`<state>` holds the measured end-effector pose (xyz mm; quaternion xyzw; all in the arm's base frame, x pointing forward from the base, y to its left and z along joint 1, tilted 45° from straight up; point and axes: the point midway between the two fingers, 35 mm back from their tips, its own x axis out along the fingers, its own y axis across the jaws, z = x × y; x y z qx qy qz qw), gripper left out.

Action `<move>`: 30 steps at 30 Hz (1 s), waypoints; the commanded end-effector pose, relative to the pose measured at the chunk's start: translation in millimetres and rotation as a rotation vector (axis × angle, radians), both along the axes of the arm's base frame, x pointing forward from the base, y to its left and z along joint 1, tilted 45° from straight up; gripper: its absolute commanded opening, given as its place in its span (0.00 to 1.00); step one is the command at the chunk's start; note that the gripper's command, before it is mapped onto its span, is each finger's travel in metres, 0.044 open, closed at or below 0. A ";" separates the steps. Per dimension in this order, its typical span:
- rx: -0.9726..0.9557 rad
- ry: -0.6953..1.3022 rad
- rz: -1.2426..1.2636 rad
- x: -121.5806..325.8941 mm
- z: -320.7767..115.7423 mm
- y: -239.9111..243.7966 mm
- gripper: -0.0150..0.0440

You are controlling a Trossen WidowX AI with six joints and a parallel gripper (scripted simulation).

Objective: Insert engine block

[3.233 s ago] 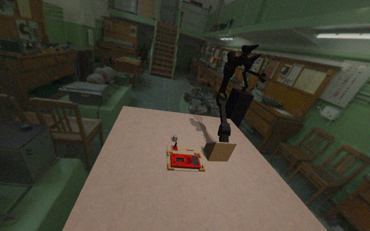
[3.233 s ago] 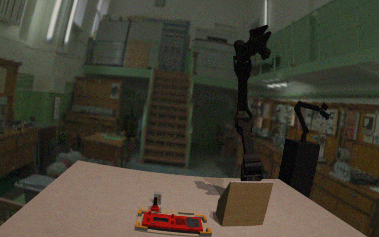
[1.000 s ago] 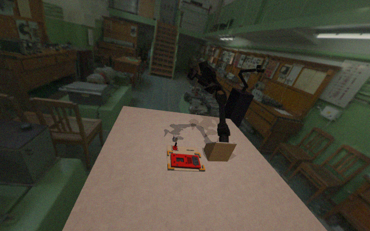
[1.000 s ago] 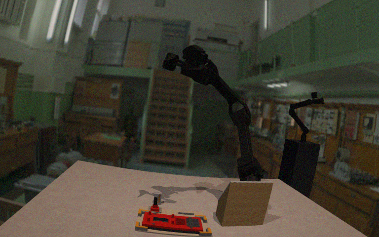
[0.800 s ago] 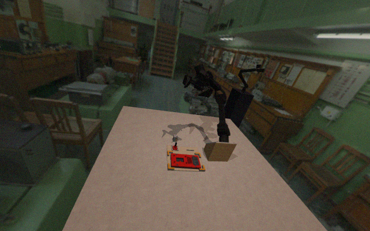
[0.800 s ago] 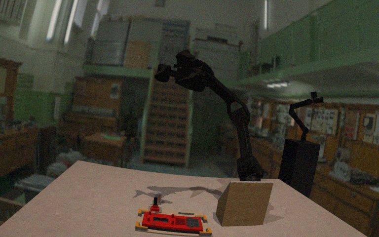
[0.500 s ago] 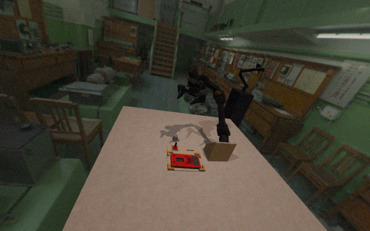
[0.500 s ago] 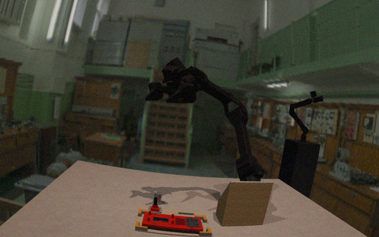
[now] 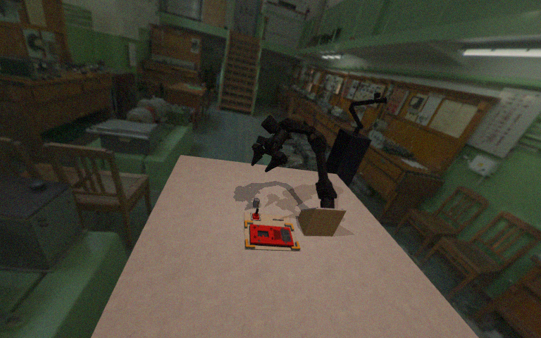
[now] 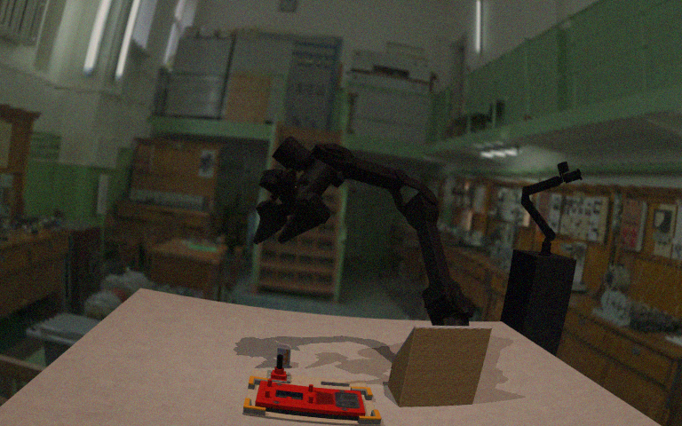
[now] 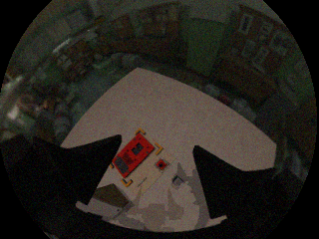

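Observation:
The red car body (image 9: 265,241) (image 10: 306,406) (image 11: 131,159) lies flat inside orange corner brackets on a thin pale board. Its dark rectangular opening (image 9: 263,234) (image 10: 289,395) (image 11: 137,147) shows with no block seen standing in it. A small grey block (image 9: 256,202) (image 10: 285,354) (image 11: 176,181), apparently the engine block, stands on the table behind the board. Its slot side cannot be made out. My gripper (image 9: 259,167) (image 10: 267,242) (image 11: 158,143) is open and empty, high above the table and beyond the board, touching nothing. The rib is too small to tell.
A small red base (image 9: 256,216) (image 10: 279,374) with an upright black pin stands at the board's back left corner, near the grey block. A brown wedge-shaped box (image 9: 322,222) (image 10: 442,366) (image 11: 112,195) stands right of the board, before the arm's base. A black pedestal (image 9: 347,153) (image 10: 538,301) stands behind the table.

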<state>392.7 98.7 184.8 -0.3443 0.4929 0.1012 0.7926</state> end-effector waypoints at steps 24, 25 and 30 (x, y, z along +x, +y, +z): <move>-0.322 0.115 -0.790 -41.0 -58.7 -169.3 1.00; -0.337 0.115 -0.816 -43.5 -59.7 -174.7 1.00; -0.359 0.115 -0.850 -46.3 -62.6 -184.6 1.00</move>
